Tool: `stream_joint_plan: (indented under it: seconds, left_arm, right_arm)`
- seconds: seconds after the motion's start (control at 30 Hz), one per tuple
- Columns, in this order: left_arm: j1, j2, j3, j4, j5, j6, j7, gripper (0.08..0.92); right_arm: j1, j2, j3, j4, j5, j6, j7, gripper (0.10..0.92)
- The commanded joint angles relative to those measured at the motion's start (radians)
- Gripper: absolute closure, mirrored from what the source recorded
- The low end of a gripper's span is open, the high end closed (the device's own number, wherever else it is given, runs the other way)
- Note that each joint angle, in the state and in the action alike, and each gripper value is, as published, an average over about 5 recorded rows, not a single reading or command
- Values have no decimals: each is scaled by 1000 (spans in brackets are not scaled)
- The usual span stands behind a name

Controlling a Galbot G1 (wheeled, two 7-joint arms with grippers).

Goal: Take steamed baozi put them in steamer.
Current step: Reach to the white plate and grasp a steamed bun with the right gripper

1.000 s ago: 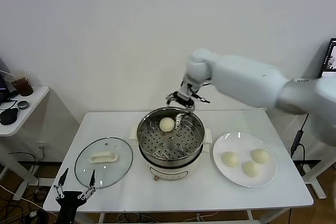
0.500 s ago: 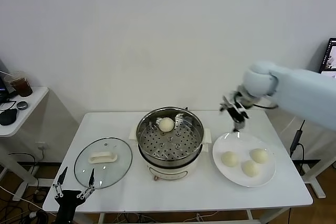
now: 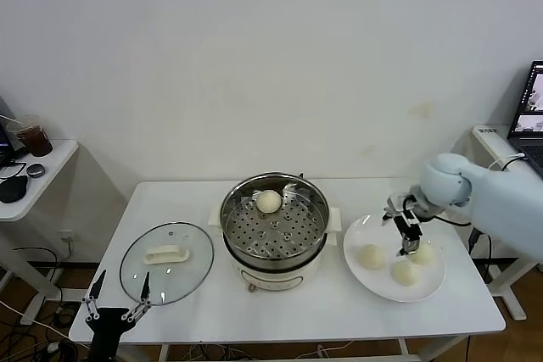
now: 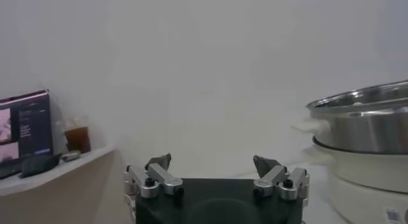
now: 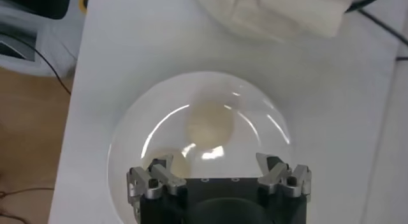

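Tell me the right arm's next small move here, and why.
Probably lower the open right pincer onto the baozi beneath it and close. One baozi already sits in the steamer; three remain on the plate. The left pincer waits at the table's near corner.

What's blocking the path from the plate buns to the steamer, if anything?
Nothing visible. The right gripper, jaws open, hangs over three buns on the plate. The steamer beside it is uncovered; its glass lid lies on the far side. One bun sits inside.
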Motion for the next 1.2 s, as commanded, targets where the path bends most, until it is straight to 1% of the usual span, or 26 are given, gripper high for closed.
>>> stream_joint_plan:
  seconds: [0.03, 0.47, 0.73, 0.83, 0.97, 1.2]
  left_arm:
    - [-1, -1, -3, 1, 0, 1, 0, 177]
    - [-2, 1, -8, 7, -1, 0, 0, 177]
    - [-2, 1, -9, 10, -1, 0, 0, 177]
    - [-2, 1, -9, 12, -1, 0, 0, 177]
    - [-3, -1, -10, 13, -1, -1, -1, 177]
    - [-2, -2, -11, 13, -1, -1, -1, 177]
  right_arm:
    - [-157, 69, 101, -92, -57, 17, 25, 203]
    - [-216, 147, 149, -182, -99, 35, 57, 203]
    - [-240, 167, 169, -205, -129, 33, 59, 204]
    - [-245, 169, 173, -208, -134, 29, 56, 217]
    - [-252, 173, 182, -212, -146, 25, 55, 278]
    - [-247, 173, 191, -208, -152, 19, 47, 435]
